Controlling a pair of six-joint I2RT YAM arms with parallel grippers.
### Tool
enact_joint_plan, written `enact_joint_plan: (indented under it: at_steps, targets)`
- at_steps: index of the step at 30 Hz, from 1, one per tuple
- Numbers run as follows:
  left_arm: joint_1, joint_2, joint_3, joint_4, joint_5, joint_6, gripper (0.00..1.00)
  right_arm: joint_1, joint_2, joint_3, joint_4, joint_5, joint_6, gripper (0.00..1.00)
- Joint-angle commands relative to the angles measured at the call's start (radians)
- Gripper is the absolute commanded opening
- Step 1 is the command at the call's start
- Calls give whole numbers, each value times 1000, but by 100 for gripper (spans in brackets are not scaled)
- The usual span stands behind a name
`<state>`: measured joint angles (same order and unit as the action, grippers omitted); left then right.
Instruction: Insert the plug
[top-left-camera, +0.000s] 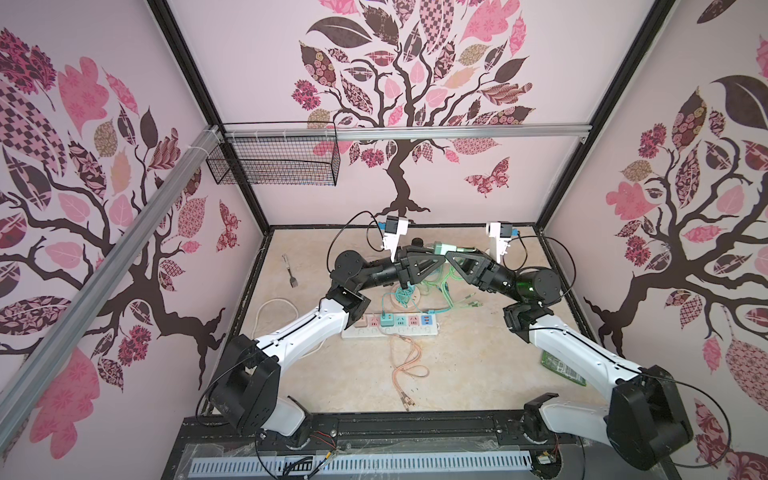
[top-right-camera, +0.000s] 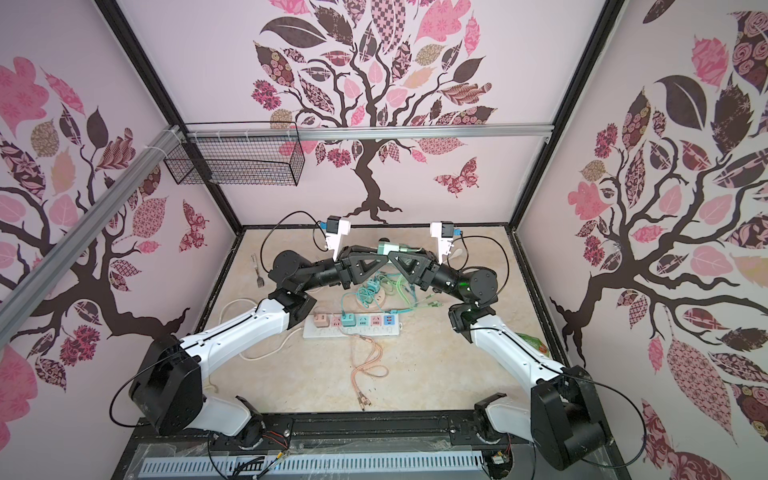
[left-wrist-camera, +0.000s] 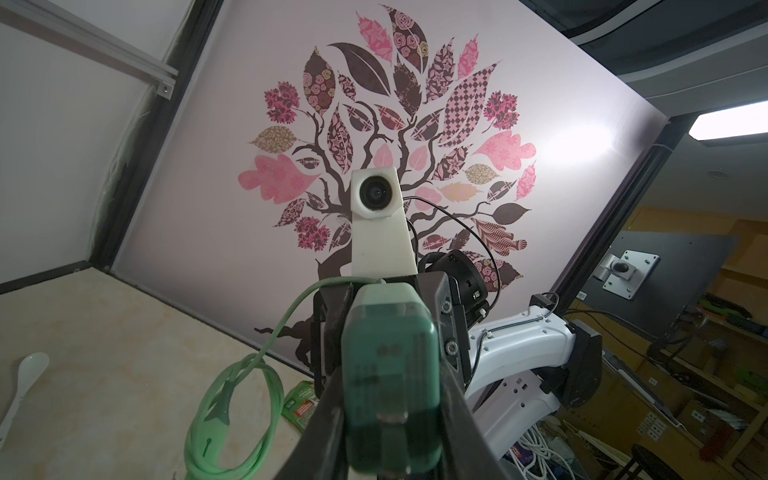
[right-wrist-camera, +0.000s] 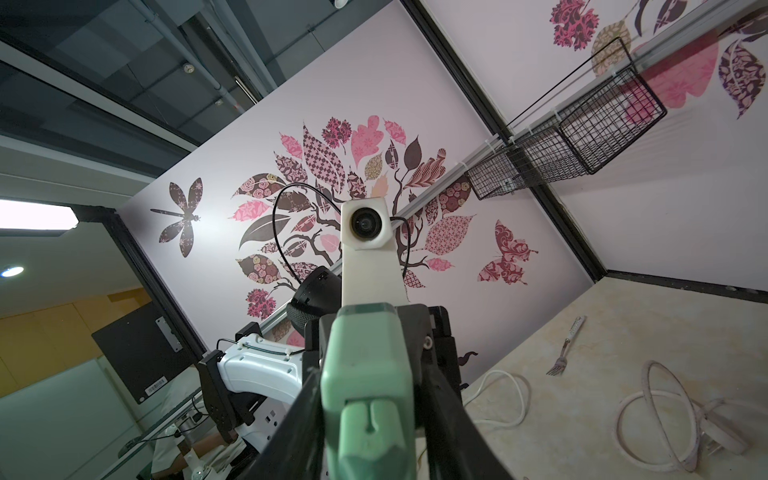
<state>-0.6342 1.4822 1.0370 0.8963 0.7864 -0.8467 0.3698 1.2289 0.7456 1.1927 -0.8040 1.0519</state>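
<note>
A green plug (top-left-camera: 448, 248) hangs in the air above the far middle of the table, with both grippers meeting on it. My left gripper (top-left-camera: 439, 258) comes in from the left and is shut on its darker teal end (left-wrist-camera: 390, 365), where a metal prong shows. From the right, my right gripper (top-left-camera: 452, 259) has its fingers against both sides of the pale green end (right-wrist-camera: 365, 374). The plug's green cable (left-wrist-camera: 232, 395) loops down to the table. On the table below lies the white power strip (top-left-camera: 390, 330), with a teal plug (top-left-camera: 387, 320) standing in it.
A fork (top-left-camera: 291, 272) lies at the far left and a white cable (top-left-camera: 270, 316) loops at the left. An orange cable (top-left-camera: 409, 365) trails toward the front. A green packet (top-left-camera: 561, 368) sits by the right arm. A wire basket (top-left-camera: 274, 160) hangs on the back wall.
</note>
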Motion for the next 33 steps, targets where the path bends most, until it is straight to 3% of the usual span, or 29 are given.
enact_joint_plan:
  at_steps: [1,7,10,13,24,29,33]
  targets:
    - [-11,9,-28,47,-2,-9,0,1,10,45,53,-8,7,37]
    - [-10,4,-28,28,-28,1,0,1,5,44,38,-14,-7,28]
    - [-12,1,-26,4,-35,5,10,1,0,45,23,-14,-20,25]
    - [-11,-3,-24,-21,-42,14,30,1,-11,52,-34,-13,-56,22]
    - [15,-169,-131,-269,-190,150,65,0,-102,131,-578,38,-429,17]
    - [50,-278,-187,-407,-237,218,70,0,-104,139,-660,47,-503,17]
    - [90,-373,-188,-646,-283,276,70,0,-106,187,-862,64,-695,17]
